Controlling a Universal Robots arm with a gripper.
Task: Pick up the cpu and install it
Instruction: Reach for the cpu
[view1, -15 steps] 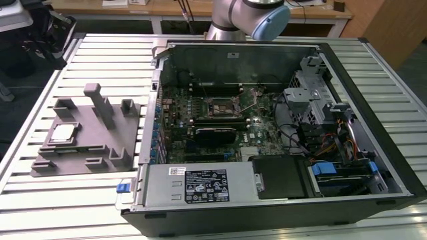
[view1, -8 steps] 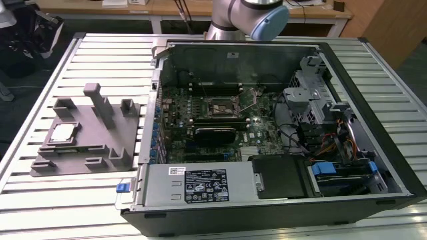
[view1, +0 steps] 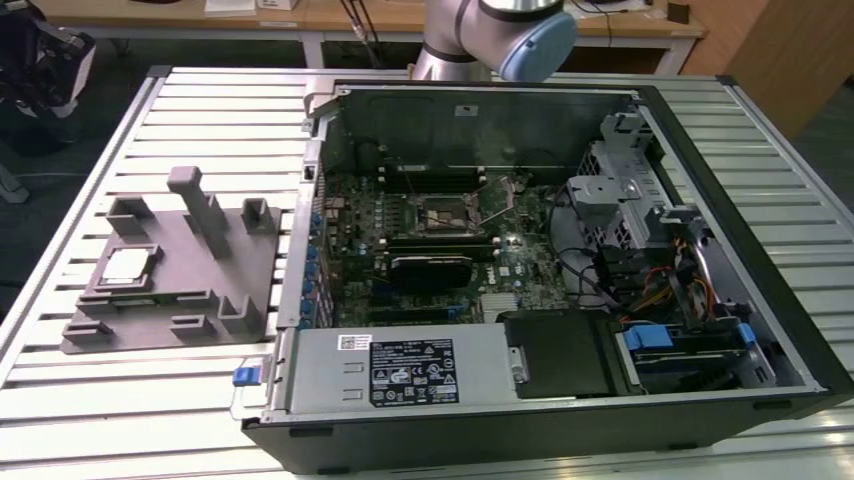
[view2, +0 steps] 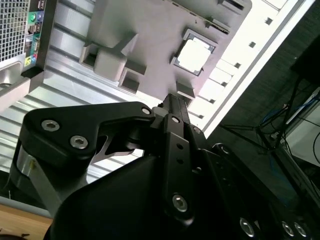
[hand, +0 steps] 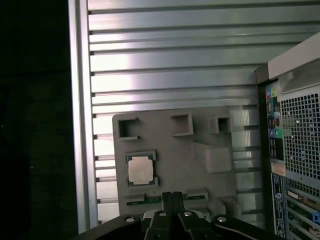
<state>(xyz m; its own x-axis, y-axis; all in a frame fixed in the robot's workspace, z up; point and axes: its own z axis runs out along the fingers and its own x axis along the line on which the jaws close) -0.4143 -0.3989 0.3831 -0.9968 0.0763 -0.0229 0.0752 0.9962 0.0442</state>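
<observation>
CPU (view1: 127, 265) lies untouched in the grey fixture (view1: 187, 300), by the slatted table's (view1: 160, 400) edge at the exterior view's left. The gripper (hand: 172, 196) hovers over the fixture, closed and empty. A clean pick wants the fingers spread, square to the chip and clear of the upright posts (view1: 200, 200). To the right stands the open computer case (view1: 534, 440) with its socket (view1: 447, 212).

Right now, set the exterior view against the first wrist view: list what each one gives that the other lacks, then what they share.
Exterior view: the computer case seen open, with the motherboard, its dark socket frame and the power supply, plus the arm behind the case.
First wrist view: the case's rear port panel and vent grille, and the hand, shut and empty, near the fixture.
Shared: the cpu seated in a recess of the grey fixture, on the slatted table beside the case.
</observation>
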